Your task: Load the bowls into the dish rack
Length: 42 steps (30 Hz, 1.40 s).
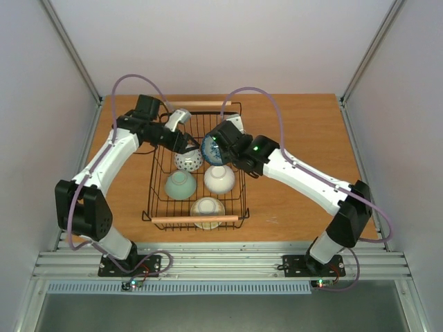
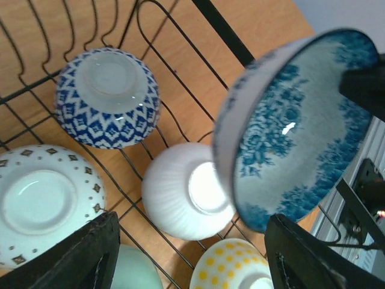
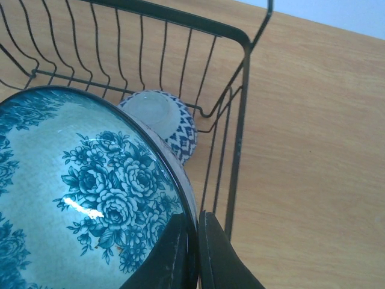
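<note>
The black wire dish rack (image 1: 154, 181) stands mid-table with wooden handles at its far and near ends. Inside it, upside down, lie a blue-and-white zigzag bowl (image 1: 188, 160), a pale green bowl (image 1: 180, 185), a white ribbed bowl (image 1: 219, 178) and a yellow-dotted bowl (image 1: 207, 210). My right gripper (image 3: 194, 256) is shut on the rim of a blue floral bowl (image 3: 84, 192), holding it tilted on edge above the rack's far part (image 1: 210, 150). My left gripper (image 2: 192, 259) is open and empty over the rack, beside the floral bowl (image 2: 295, 126). A white diamond-patterned bowl (image 2: 42, 205) lies at the left.
The rack's far right corner post and wire wall (image 3: 240, 120) stand close to the held bowl. Bare wooden table (image 1: 297, 138) lies right of the rack and a narrower strip (image 1: 128, 194) lies left. Grey walls enclose the table on three sides.
</note>
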Each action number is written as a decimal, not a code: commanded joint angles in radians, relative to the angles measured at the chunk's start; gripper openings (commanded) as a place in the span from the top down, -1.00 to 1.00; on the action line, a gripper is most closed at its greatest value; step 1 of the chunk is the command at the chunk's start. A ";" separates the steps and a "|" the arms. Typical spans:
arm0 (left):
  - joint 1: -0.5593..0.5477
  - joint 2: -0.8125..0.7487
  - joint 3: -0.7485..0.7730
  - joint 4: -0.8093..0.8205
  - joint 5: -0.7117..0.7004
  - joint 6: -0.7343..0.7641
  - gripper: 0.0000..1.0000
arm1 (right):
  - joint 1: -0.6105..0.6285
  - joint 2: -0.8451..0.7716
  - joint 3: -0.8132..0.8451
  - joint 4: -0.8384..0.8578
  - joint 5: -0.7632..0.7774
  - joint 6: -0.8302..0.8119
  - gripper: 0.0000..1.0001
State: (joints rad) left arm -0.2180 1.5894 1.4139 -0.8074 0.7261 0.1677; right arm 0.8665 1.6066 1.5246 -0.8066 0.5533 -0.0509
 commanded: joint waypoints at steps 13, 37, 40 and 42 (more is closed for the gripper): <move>-0.055 0.019 0.047 -0.048 -0.045 0.062 -0.33 | 0.056 0.043 0.089 0.121 -0.010 -0.080 0.97; -0.057 -0.004 0.063 -0.075 -0.022 0.109 0.99 | 0.076 -0.014 0.006 0.225 -0.067 -0.106 -0.04; -0.056 -0.010 0.074 -0.091 -0.007 0.121 0.99 | 0.040 -0.100 -0.103 0.336 -0.244 -0.087 -0.44; -0.056 -0.014 0.082 -0.108 0.003 0.133 0.99 | 0.008 -0.150 -0.169 0.397 -0.353 -0.055 -0.54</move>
State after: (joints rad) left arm -0.2707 1.6127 1.4433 -0.8967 0.6540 0.2539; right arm 0.9264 1.5734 1.4528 -0.5545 0.4137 -0.1505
